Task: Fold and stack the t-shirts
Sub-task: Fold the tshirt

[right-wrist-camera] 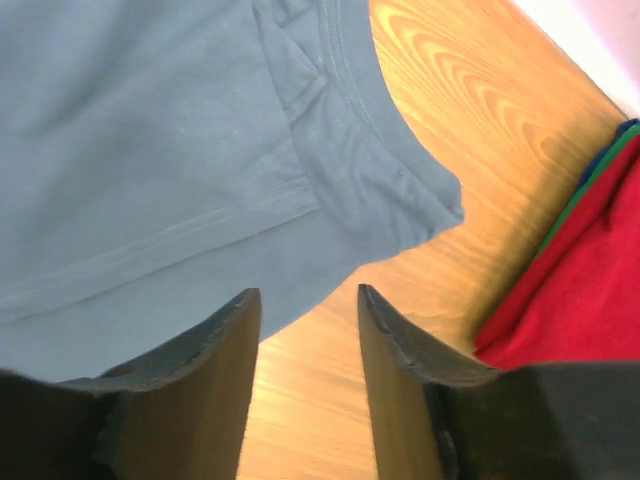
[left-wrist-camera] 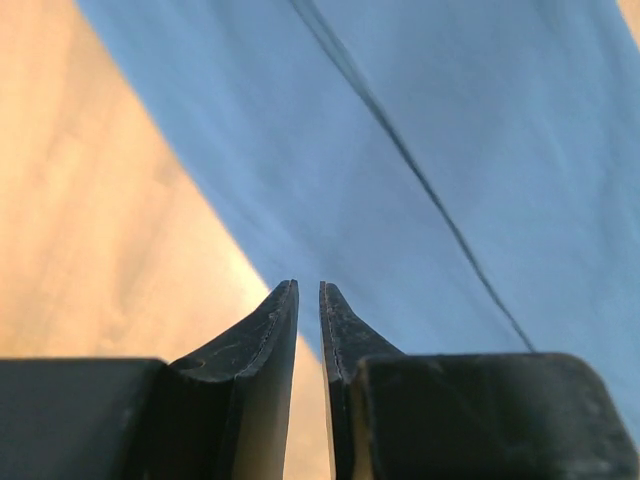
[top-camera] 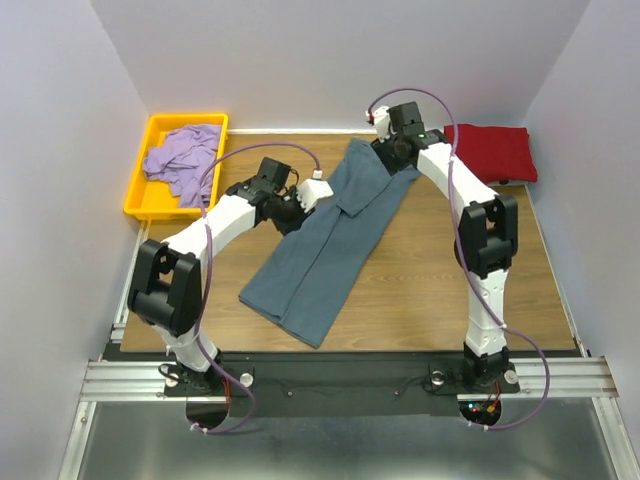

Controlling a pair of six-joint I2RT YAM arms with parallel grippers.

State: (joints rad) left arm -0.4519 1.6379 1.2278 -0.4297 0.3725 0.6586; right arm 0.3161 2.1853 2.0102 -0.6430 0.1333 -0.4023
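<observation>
The slate blue-grey t-shirt (top-camera: 325, 240) lies folded lengthwise in a long diagonal strip on the wooden table. My left gripper (top-camera: 310, 193) hovers at its left edge; in the left wrist view the gripper (left-wrist-camera: 308, 288) has its jaws nearly together and holds nothing, above the shirt (left-wrist-camera: 400, 150). My right gripper (top-camera: 392, 158) is at the shirt's far right corner; in the right wrist view it (right-wrist-camera: 308, 295) is open and empty over bare wood beside the shirt (right-wrist-camera: 150, 130). The dark red t-shirt (top-camera: 490, 150) lies folded at the back right. The lavender t-shirt (top-camera: 185, 160) lies crumpled in the tray.
The yellow tray (top-camera: 140, 205) stands at the back left corner. White walls close in the table at the back and both sides. The red shirt (right-wrist-camera: 590, 290) lies close to the right of my right gripper, with a green and blue edge under it.
</observation>
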